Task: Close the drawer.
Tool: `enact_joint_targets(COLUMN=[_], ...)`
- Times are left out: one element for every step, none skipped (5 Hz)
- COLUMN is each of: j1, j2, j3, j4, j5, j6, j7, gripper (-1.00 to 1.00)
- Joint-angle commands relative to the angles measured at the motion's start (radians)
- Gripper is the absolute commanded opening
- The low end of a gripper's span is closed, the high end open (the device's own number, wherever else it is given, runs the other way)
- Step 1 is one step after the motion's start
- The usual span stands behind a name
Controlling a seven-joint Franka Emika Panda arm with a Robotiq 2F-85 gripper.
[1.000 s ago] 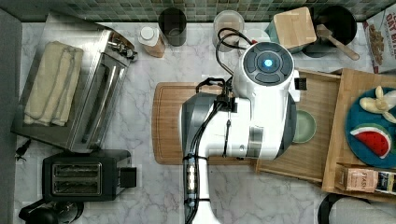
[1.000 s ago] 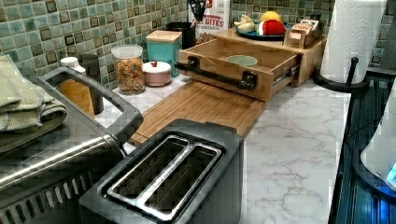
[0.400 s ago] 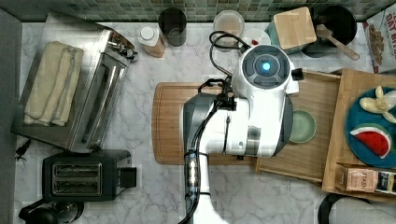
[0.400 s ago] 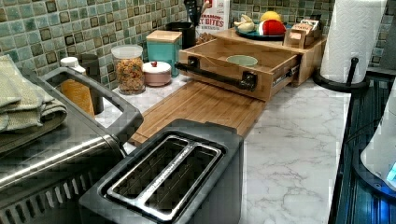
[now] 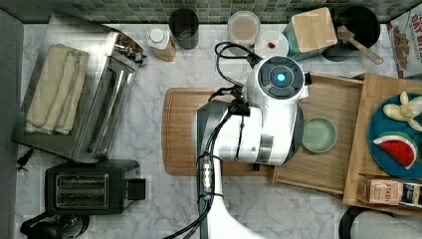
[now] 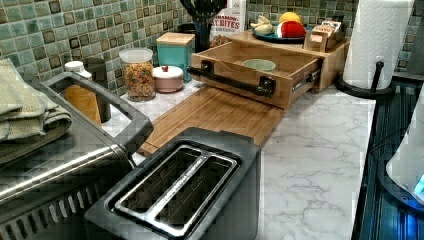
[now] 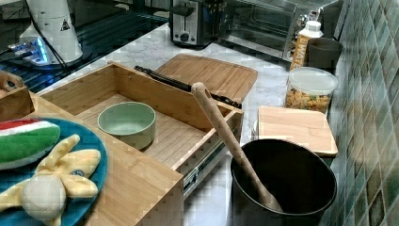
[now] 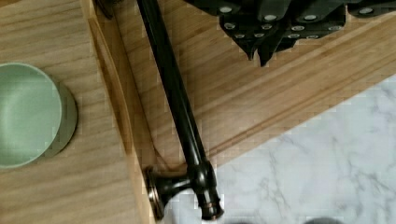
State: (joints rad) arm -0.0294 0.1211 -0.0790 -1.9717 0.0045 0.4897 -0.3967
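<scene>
- The arm [image 5: 259,134] has drifted slightly toward the top view's left over the last second. This carries its wrist off the drawer's front edge and out over the cutting board [image 5: 181,129].
- The drawer [image 5: 323,164] has not moved. It is still pulled well out of the cabinet [image 5: 375,94], with its front wall over the end of the cutting board and a green bowl [image 5: 319,134] on its floor.
- In the wrist view the pincer [image 8: 259,53] looks closed, with its tips together and nothing between them. It hangs over the board, just beside the dark bar handle [image 8: 180,116] on the side away from the drawer, and is not touching it.
- My reading is that the arm is lining up behind the handle so it can push. None of the closing has been done yet.
- The next move would probably be to press against the handle or front wall, straight toward the cabinet, so the slides do not bind.
- The counter [image 5: 149,204] is white marble. It carries a toaster [image 5: 87,189], a toaster oven [image 5: 99,99] with a folded towel on top, some jars, and a black pot with a wooden spoon [image 7: 226,132].
- A blue plate [image 5: 393,167] of toy food sits on the cabinet top.
- Green mosaic tile [image 6: 75,30] backs the counter, and a paper towel roll [image 6: 377,40] stands near the cabinet.
</scene>
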Motion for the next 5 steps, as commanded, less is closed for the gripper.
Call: enact_joint_targets(j1=[0.051,0.053,0.043,0.049,0.044], j2=[0.073,0.139,0.162,0.184,0.203], j3=[0.066,0.066,0.066,0.046,0.038], j4=[-0.076,-0.033,-0.051,-0.073,-0.099], j5=[-0.077,-0.098,-0.148,-0.212,-0.247], j6=[0.208,0.184,0.212,0.272,0.325], j7=[-0.073,-0.066,-0.101,-0.081,-0.094], gripper=[-1.00,-1.00,-1.00,-1.00,-1.00])
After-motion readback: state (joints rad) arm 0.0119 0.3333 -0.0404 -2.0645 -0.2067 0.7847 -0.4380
